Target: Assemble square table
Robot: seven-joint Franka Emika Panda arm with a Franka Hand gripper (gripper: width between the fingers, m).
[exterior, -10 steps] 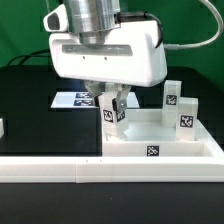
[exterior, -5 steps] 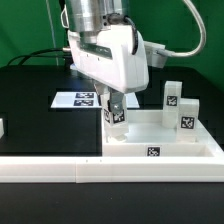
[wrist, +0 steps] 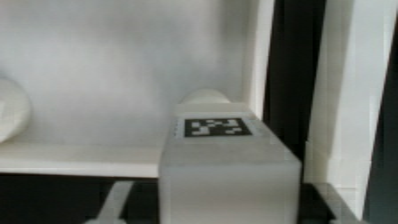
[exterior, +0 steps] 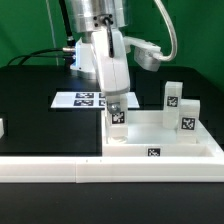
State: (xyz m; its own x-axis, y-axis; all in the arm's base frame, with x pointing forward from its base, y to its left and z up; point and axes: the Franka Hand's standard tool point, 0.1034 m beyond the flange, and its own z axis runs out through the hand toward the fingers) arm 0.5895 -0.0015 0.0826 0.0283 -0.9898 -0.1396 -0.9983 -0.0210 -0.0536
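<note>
The square table slab lies white and rimmed at the exterior view's right, with a tag on its near edge. My gripper is shut on a white tagged leg block. The leg stands upright in the slab's corner pocket nearest the exterior view's left. Two more leg blocks stand upright on the slab's far right side. In the wrist view the held leg fills the centre with its tag up, above the slab's floor. My gripper shows in part on either side of it.
The marker board lies on the black table behind the gripper. A long white rail runs along the front edge. A small white piece sits at the exterior view's far left. A green wall stands behind.
The gripper has turned about its vertical axis, from broadside to narrow side on. The leg stays in its grip at the slab's corner.
</note>
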